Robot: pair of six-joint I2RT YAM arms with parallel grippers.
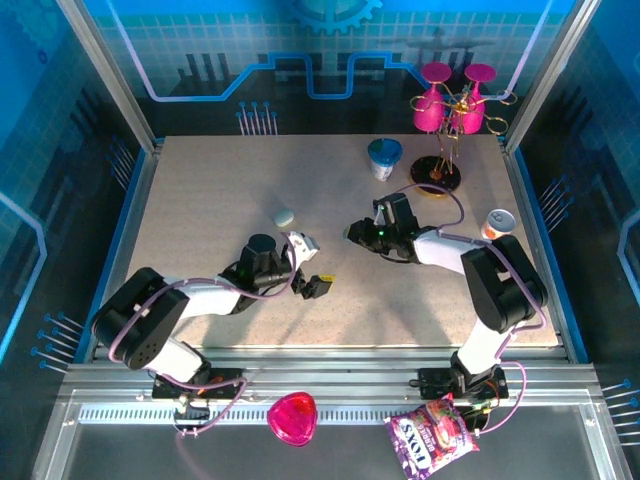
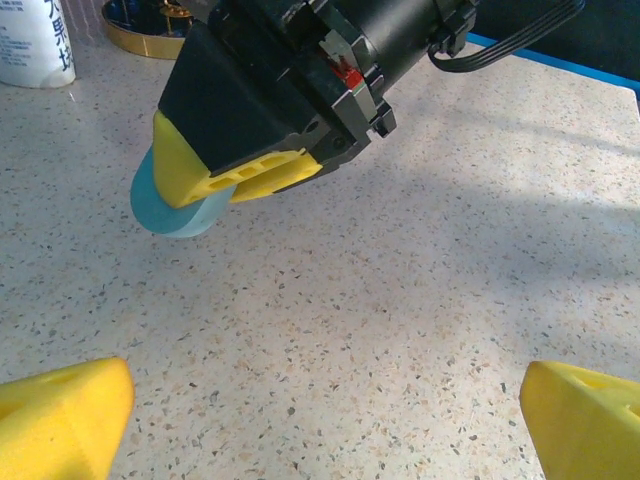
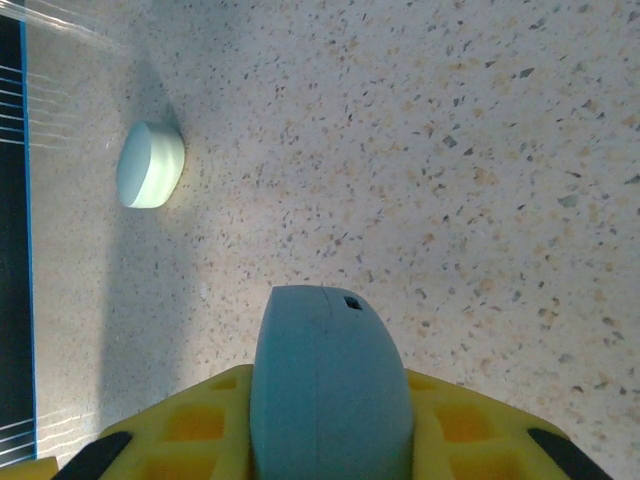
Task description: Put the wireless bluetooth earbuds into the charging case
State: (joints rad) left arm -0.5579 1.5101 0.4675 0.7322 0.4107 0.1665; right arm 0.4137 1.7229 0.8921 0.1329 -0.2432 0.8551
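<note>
left arm (image 1: 205,295) and right arm (image 1: 440,246): white and black shells, pale purple cables (image 1: 190,284), yellow wedge fingertips (image 2: 62,418).

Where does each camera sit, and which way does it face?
Top external: above, behind the bases, looking down at the table; both arms show.
Left wrist: faces the right gripper holding a blue case; own open fingertips below.
Right wrist: looks down along that case; own fingers flank it.
Shared: the blue case, both wrist views.
</note>
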